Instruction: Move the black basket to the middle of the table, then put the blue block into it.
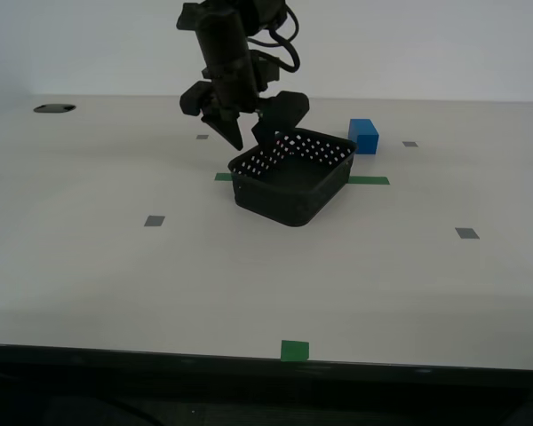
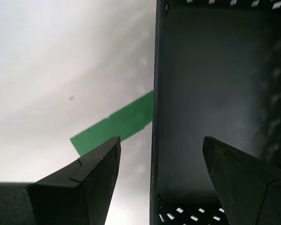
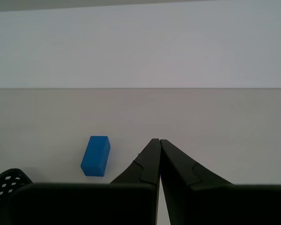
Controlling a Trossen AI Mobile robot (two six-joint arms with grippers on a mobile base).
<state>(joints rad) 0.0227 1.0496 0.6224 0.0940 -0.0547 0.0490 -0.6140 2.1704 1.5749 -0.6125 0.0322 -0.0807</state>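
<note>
Your second gripper [image 2: 161, 154] hangs over the black basket [image 1: 293, 177] with its jaws spread apart and straddling one side wall: in the second wrist view one finger sits outside over the table [image 1: 115, 284], the other over the basket's dark floor, the rim running straight between them. Nothing is clamped now. In the exterior view that gripper [image 1: 259, 135] sits just above centre of the frame, over the basket's far rim corner toward the frame's left, so the wall it has let go of lies directly beneath it; the basket is already set in the middle, and coming away looks like the gripper's next move. The basket stands just above mid-frame, on the green tape strip [image 1: 369, 180], turned at an angle to the table edge. It is matte black plastic, thin-walled, rectangular with rounded corners, its sides pierced by rows of round holes; expect it to be light and to slide easily on the smooth off-white top. The blue block [image 1: 364, 136] rests just behind the basket toward the upper right, a plain solid brick. Your first gripper [image 3: 159, 143] is pinched closed on nothing, pointing across bare table with the block near its tips.
</note>
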